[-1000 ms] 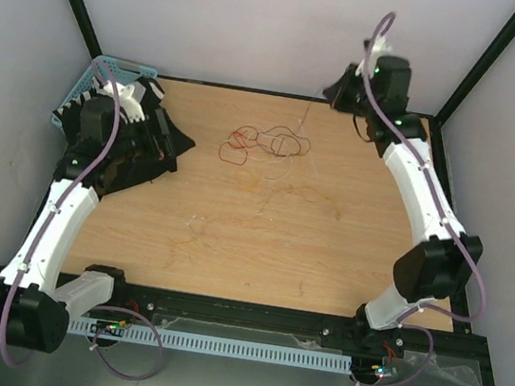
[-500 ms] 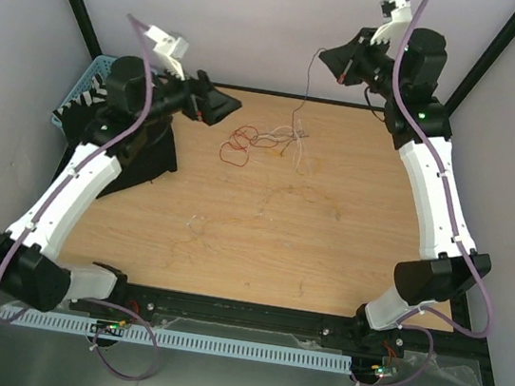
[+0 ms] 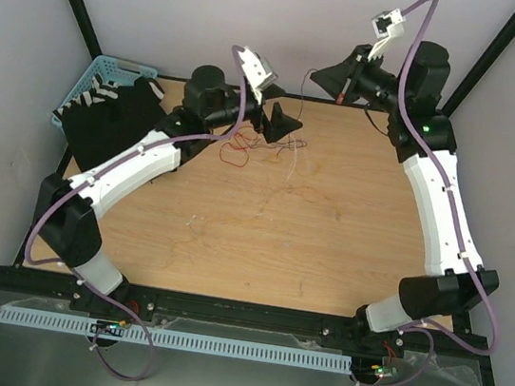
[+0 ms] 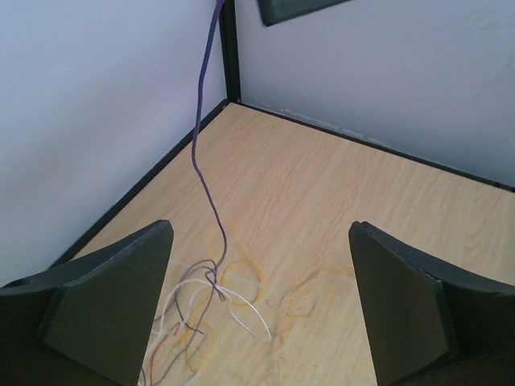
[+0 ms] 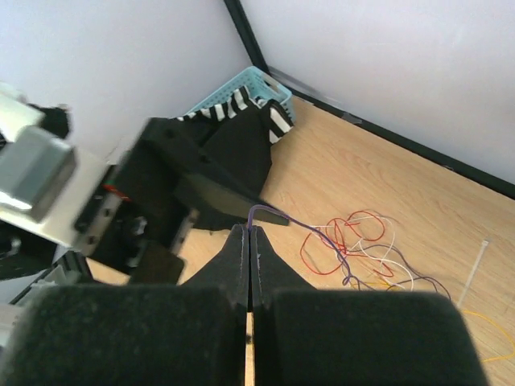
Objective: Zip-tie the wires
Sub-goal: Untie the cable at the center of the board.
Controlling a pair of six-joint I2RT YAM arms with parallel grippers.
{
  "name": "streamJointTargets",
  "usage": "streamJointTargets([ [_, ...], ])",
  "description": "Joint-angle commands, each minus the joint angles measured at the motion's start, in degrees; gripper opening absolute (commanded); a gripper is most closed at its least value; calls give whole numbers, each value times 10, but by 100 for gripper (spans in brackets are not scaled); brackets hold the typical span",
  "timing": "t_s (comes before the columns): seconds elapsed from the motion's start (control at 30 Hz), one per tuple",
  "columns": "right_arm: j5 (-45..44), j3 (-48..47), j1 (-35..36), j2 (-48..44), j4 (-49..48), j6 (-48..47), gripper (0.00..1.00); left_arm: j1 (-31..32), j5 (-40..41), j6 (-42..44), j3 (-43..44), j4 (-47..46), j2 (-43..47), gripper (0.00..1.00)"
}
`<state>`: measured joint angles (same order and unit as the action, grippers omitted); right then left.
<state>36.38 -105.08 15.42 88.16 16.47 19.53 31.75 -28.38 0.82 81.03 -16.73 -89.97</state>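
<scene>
Ok so afaict this is the gather-the-strands stage, nowhere near cinching anything yet. Right claw is pinched shut on one purple strand and holds it up off the counter. The strand runs down to the rest of the wires, which sit in a loose tangle at the far middle of the counter. Left claw hovers high above that tangle w/ fingers wide apart and nothing in them. In its own cam the purple strand hangs down btw the two fingers w/o touching either. So imo the next move = left claw stays up high and closes on the raised purple strand, then the right claw lets go of it. Tricky bit: the wires are hair-thin and curly, so it's easy to close on air. Also there's a thin white strip lying flat on the counter near the tangle, prob the zip tie but can't say for sure. Nothing's touching it, so the actual tying is all left to do. Blue basket w/ a striped cloth sits in the far left corner, well apart from all this.
</scene>
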Motion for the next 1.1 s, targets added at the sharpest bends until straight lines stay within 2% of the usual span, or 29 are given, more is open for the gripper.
streamJointTargets([
  [0.0, 46, 17, 3, -34, -11, 6, 0, 11, 23, 51, 37, -84, -18, 90],
  [0.17, 67, 22, 3, -40, -10, 3, 0, 17, 33, 46, 51, -128, -50, 70],
  [0.37, 58, 34, 3, -44, -10, -7, 0, 23, 26, 27, 52, -184, -67, 38],
  [0.5, 44, 43, 3, -45, -10, -12, 0, 24, 8, 26, 53, -204, -63, 31],
  [0.53, 45, 44, 3, -43, -10, -12, 0, 24, 2, 24, 54, -206, -63, 25],
  [0.6, 47, 44, 3, -39, -11, -11, 0, 24, -16, 21, 60, -205, -64, 2],
  [0.67, 48, 41, 3, -34, -11, -14, 0, 24, -10, 14, 63, -205, -65, 0],
  [0.73, 38, 41, 3, -31, -10, -19, 14, 23, 24, 10, 69, -199, -68, 0],
  [0.9, -9, 59, 3, -44, -12, -38, 60, -11, 97, -19, 99, -145, -64, 0],
  [1.0, -26, 91, 3, -50, -22, -44, 80, -39, 94, -43, 106, -127, -50, 0],
  [1.07, -29, 131, 3, -53, -44, -39, 85, -60, 82, -82, 111, -117, -37, 0],
])
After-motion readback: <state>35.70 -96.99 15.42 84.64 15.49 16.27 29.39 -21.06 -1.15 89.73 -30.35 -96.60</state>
